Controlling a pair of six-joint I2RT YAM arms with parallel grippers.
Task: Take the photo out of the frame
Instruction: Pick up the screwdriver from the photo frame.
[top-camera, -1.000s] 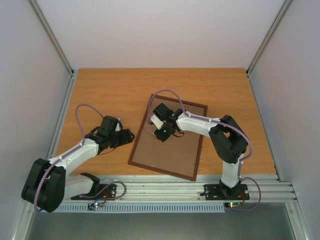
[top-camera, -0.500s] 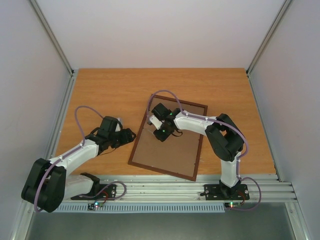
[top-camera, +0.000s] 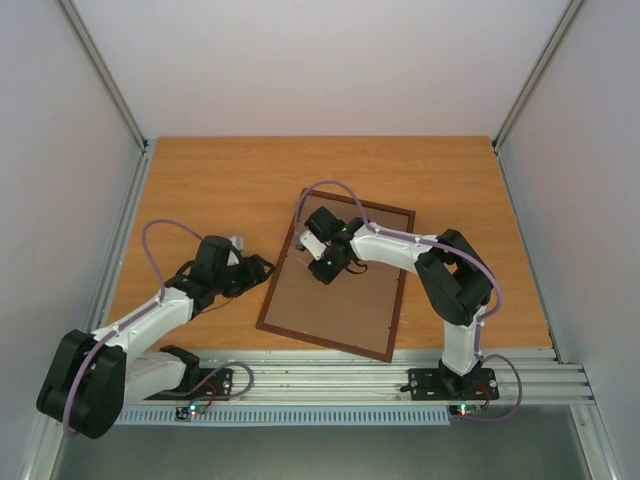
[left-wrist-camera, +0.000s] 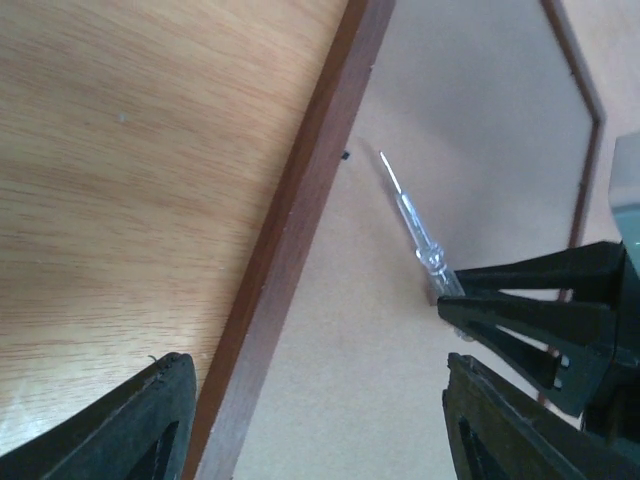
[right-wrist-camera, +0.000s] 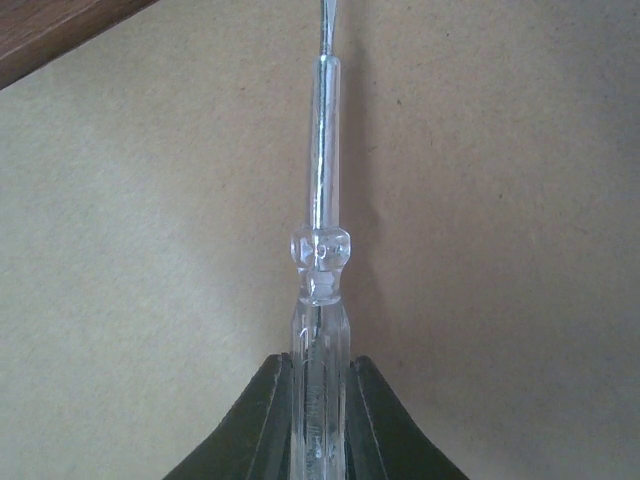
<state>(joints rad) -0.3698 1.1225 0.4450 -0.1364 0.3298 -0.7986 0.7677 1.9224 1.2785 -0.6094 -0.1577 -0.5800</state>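
The frame (top-camera: 320, 342) lies face down on the table, its brown hardboard back (top-camera: 340, 300) up. The photo is hidden under that back. My right gripper (top-camera: 318, 262) hovers over the frame's upper left part, shut on the clear handle of a small screwdriver (right-wrist-camera: 320, 250); its metal tip points toward the frame's left rail (left-wrist-camera: 300, 200). In the right wrist view the gripper (right-wrist-camera: 320, 400) pinches the handle from both sides. My left gripper (top-camera: 262, 268) stands open at the frame's left edge; in its wrist view the gripper (left-wrist-camera: 312, 380) straddles the rail, holding nothing.
The wooden table (top-camera: 220, 180) is walled by white panels at the left, back and right. An aluminium rail (top-camera: 330, 380) with both arm bases runs along the near edge. The right arm's elbow (top-camera: 460, 280) rises over the table to the right of the frame.
The right jaws have closed tighter on the screwdriver handle. The left arm has stretched slightly toward the frame's left edge.
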